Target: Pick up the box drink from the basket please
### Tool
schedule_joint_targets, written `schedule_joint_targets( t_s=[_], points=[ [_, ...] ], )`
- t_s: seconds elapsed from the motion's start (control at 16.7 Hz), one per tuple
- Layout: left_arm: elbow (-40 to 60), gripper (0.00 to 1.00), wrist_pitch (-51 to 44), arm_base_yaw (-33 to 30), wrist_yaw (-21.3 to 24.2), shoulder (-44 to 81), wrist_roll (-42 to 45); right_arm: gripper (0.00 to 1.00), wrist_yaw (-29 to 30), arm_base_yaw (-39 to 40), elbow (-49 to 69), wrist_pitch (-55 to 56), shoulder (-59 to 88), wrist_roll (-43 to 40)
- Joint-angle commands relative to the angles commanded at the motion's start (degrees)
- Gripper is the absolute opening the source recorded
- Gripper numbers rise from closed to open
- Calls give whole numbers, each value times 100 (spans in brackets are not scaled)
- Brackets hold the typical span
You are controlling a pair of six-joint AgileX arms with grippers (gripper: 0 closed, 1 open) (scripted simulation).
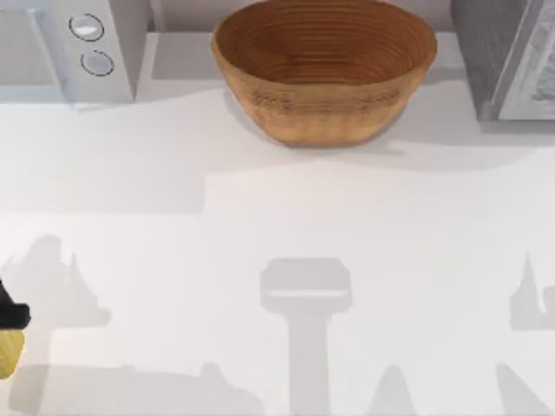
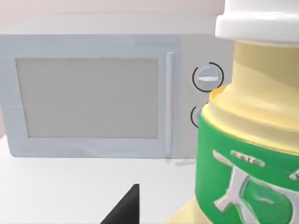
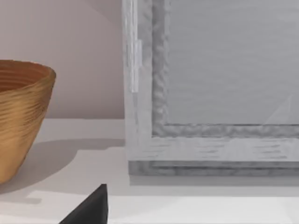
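Top view: box drink (image 1: 9,351) being held by left gripper (image 1: 10,317) at worktop's left edge, finger spread not discernible; basket (image 1: 323,69) at rear edge.

Kitchen setting, rendered. We note a grey-white microwave (image 2: 93,91) with a glass door, vertical handle and two round knobs (image 1: 86,27) standing at the back left of a plain white tabletop (image 1: 277,243). A brown wicker basket (image 1: 323,69) sits at the back centre, against a pale wall. At the back right we see a grey cabinet-like appliance (image 3: 210,88) with a framed front panel; its kind we cannot tell. In the left wrist view, a yellow drink container (image 2: 252,140) with a green label.
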Motion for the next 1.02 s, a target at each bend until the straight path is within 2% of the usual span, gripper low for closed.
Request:
schedule_joint_targets(
  t_s=[0.24, 0.78, 1.02],
  points=[
    [53, 0, 864, -53, -502, 870, 72, 100, 0, 0, 0, 0, 0, 0],
    [411, 0, 3902, -187, -2192, 3636, 279, 100, 0, 0, 0, 0, 0, 0],
    [517, 0, 4803, -228, -2692, 4473, 346, 100, 0, 0, 0, 0, 0, 0]
  ],
)
